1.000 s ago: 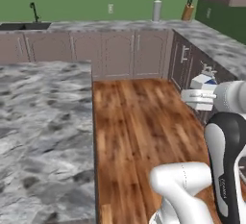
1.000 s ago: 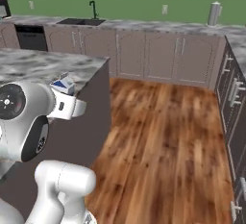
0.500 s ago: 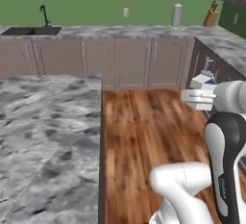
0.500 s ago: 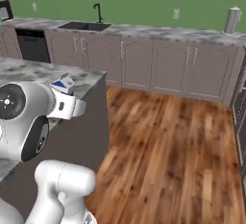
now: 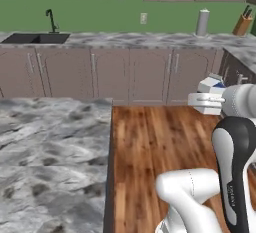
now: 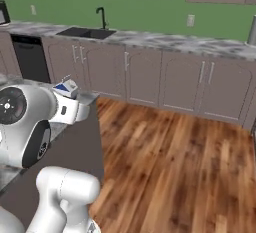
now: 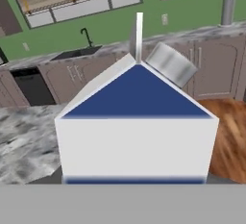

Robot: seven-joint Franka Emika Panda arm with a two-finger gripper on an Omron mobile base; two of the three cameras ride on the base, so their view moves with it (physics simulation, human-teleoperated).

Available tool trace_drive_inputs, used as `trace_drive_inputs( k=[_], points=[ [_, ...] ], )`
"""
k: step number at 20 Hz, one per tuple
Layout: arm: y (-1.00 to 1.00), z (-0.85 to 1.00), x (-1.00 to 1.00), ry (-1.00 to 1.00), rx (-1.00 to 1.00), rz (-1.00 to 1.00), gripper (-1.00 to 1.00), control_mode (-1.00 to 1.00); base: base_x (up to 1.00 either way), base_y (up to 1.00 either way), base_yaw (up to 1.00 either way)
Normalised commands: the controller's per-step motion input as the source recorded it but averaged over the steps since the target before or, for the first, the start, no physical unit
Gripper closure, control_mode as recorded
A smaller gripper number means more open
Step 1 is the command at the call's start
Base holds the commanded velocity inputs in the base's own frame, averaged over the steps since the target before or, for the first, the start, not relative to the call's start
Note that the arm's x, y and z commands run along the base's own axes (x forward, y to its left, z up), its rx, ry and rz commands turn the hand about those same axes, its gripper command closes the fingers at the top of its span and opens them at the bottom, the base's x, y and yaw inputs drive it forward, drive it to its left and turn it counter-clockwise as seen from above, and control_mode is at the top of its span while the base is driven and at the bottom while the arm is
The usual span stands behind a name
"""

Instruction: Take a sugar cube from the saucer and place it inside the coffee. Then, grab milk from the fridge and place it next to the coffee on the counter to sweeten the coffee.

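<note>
The milk (image 7: 137, 122), a white gable-top carton with a blue roof panel and a grey cap, fills the hand view close up. My gripper (image 5: 202, 100) is shut on the milk (image 5: 214, 84) and holds it upright in the air at the arm's end, over the wood floor. In the right base view the milk (image 6: 66, 88) sits at the hand, just left of the corner of the grey marbled counter (image 5: 50, 152). The coffee, saucer, sugar cube and fridge are out of view.
A back counter (image 6: 165, 41) over brown cabinets carries a black sink with a tap (image 5: 37, 37), a grey canister (image 5: 202, 23) and a knife block (image 5: 243, 24). A dark dishwasher (image 6: 29, 59) stands at its left. Wood floor (image 5: 160, 137) lies between.
The whole scene has slid rightwards in the left base view, so the base has turned or driven. The milk stays in the shut gripper in the same place relative to the arm.
</note>
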Motion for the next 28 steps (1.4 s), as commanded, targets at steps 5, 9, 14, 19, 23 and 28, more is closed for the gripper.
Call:
trace_drive_inputs(
  k=[5, 9, 14, 19, 23, 28],
  points=[
    [0.00, 0.00, 0.00, 0.00, 0.00, 0.00, 1.00, 1.00, 1.00, -0.40, 0.09],
    [0.00, 0.00, 0.00, 0.00, 0.00, 0.00, 1.00, 1.00, 1.00, -0.50, 0.07],
    [0.00, 0.00, 0.00, 0.00, 0.00, 0.00, 1.00, 1.00, 1.00, -0.46, 0.05],
    [0.00, 0.00, 0.00, 0.00, 0.00, 0.00, 1.00, 1.00, 1.00, -0.42, 0.04],
    [0.00, 0.00, 0.00, 0.00, 0.00, 0.00, 1.00, 1.00, 1.00, -0.32, 0.06],
    [0.00, 0.00, 0.00, 0.00, 0.00, 0.00, 1.00, 1.00, 1.00, -0.10, 0.12]
  ],
)
